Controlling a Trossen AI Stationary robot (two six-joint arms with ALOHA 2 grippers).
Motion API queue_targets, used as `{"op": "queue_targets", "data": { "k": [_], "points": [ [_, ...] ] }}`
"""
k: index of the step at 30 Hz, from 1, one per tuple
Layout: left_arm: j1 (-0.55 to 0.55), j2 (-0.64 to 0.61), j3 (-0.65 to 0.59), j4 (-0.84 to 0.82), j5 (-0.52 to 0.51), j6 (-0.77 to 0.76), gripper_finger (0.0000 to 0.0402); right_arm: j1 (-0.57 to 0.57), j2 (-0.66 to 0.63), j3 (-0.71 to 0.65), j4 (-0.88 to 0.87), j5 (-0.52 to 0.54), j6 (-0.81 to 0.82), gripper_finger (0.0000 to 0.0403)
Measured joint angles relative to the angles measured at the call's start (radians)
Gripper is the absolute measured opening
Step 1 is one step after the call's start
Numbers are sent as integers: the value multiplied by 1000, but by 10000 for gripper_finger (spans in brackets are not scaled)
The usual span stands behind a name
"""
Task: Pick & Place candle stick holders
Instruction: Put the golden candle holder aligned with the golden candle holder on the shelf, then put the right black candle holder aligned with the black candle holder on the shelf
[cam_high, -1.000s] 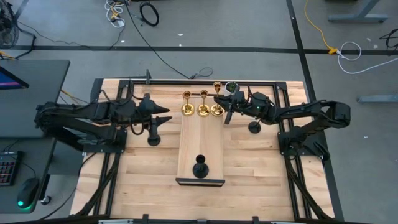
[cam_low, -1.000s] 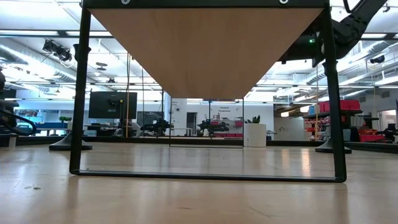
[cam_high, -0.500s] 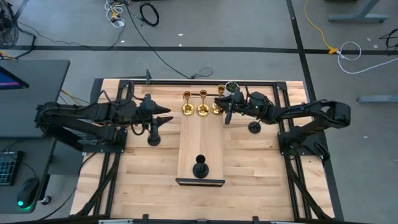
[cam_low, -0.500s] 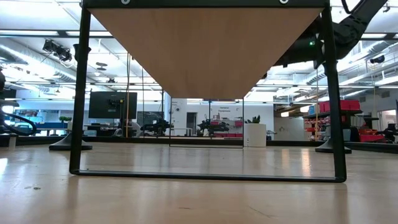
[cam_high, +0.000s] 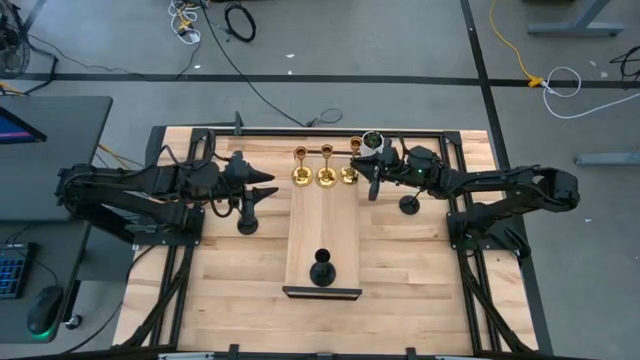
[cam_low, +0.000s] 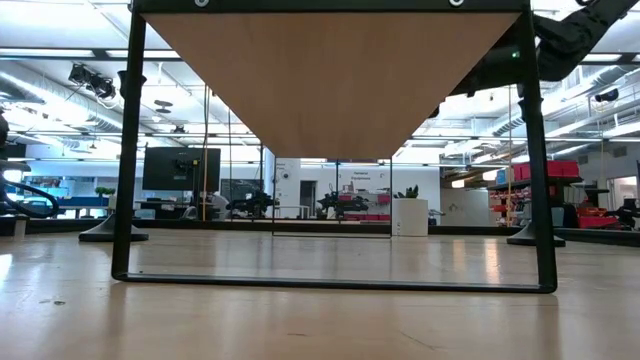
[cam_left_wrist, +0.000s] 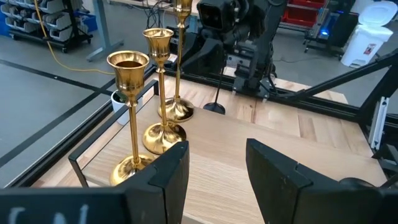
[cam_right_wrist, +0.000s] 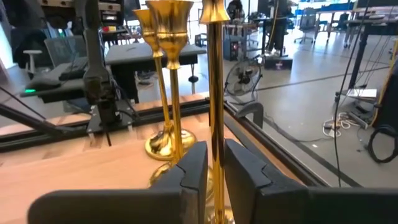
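Three gold holders stand in a row at the far end of a raised wooden board (cam_high: 322, 225): left (cam_high: 299, 175), middle (cam_high: 326, 177), right (cam_high: 349, 175). My right gripper (cam_high: 358, 170) comes level from the table's right and is slightly open around the right gold holder (cam_right_wrist: 214, 74). My left gripper (cam_high: 272, 190) is open and empty, left of the board and facing the gold row (cam_left_wrist: 134, 124). One black holder (cam_high: 321, 270) stands on the board's near end. Another (cam_high: 247, 224) stands on the table below my left gripper. A third (cam_high: 409, 204) stands on the table under my right arm. My right gripper has the right gold holder's thin stem (cam_right_wrist: 215, 124) between its two fingers, well below the cup. The fingers (cam_right_wrist: 196, 165) come level from the table's right, across the upright stem. The holder stands upright in line with the other two, its base (cam_high: 349, 178) at the board.
A small white pot with a green plant (cam_high: 372, 140) stands just behind my right gripper at the far edge. A black frame rail (cam_high: 330, 132) runs along the table's far side. The low view shows the board's underside (cam_low: 330, 80) and its black legs.
My right gripper has shifted slightly toward the table's right edge. The right gold holder's top has come a little toward the near edge, into line with the other two. My left arm has kept still.
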Motion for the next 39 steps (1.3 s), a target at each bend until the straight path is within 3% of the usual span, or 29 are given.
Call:
{"op": "queue_targets", "data": {
  "k": [12,16,20,32,39],
  "points": [
    [0,0,0,-1,0,-7,161,1,-124,0,-117,1,3,50],
    [0,0,0,-3,0,-7,161,1,-198,0,-228,14,1,58],
    [0,0,0,-7,0,-7,161,2,-304,0,-385,85,-1,82],
    [0,0,0,-26,0,-7,161,2,-702,0,-914,161,15,194],
    [0,0,0,-26,0,-7,161,2,-910,1,-1125,160,27,212]
  ]
}}
